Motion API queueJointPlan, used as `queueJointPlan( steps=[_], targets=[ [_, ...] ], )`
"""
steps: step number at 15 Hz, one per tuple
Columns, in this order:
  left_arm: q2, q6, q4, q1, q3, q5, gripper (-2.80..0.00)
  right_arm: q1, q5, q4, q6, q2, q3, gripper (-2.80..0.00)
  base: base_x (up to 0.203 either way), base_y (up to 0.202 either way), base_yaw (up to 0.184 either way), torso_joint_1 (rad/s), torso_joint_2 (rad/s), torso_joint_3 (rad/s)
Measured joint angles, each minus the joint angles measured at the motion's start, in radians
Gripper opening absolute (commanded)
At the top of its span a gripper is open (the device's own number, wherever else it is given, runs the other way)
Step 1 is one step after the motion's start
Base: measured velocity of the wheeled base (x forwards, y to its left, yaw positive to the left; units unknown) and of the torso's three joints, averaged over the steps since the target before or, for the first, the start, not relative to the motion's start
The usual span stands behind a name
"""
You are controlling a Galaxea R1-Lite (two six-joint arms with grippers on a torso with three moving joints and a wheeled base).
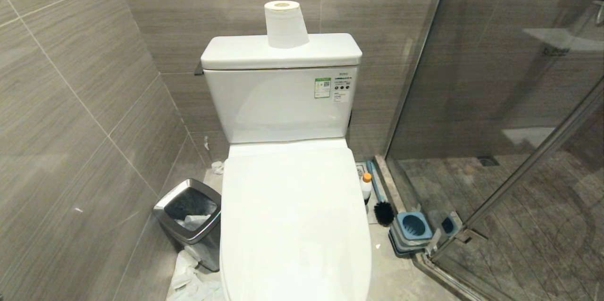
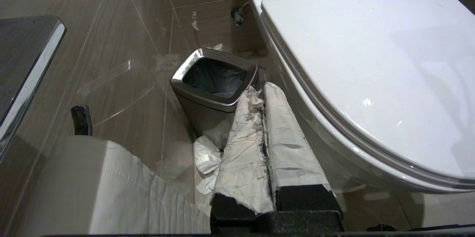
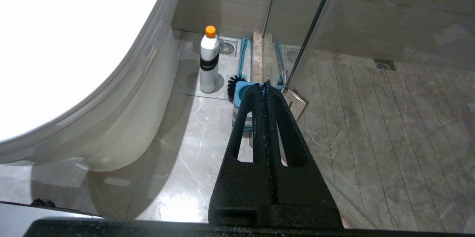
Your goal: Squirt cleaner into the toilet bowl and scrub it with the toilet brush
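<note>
The glossy ceramic toilet has its smooth oval lid down. On the marbled floor to its right stand the plastic cleaner and, beside it, the curved brush with black bristles. Left gripper, paper-wrapped, and bare black right gripper are both clenched empty.

Small bathroom: white toilet with lid down and cistern against grey tiled walls, paper roll on the cistern, steel waste bin beside it, glass shower screen, toilet brush and holder on the floor.
</note>
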Motion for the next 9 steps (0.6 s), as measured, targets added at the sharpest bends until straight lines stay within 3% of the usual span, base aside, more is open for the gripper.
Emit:
queueJointPlan(
  steps=[9],
  targets=[
    [0.0, 0.0, 0.0, 0.0, 0.0, 0.0, -2.8, 0.0, 0.0, 0.0, 0.0, 0.0, 0.0, -2.8, 0.0, 0.0, 0.0, 0.0, 0.0, 0.0]
  ],
)
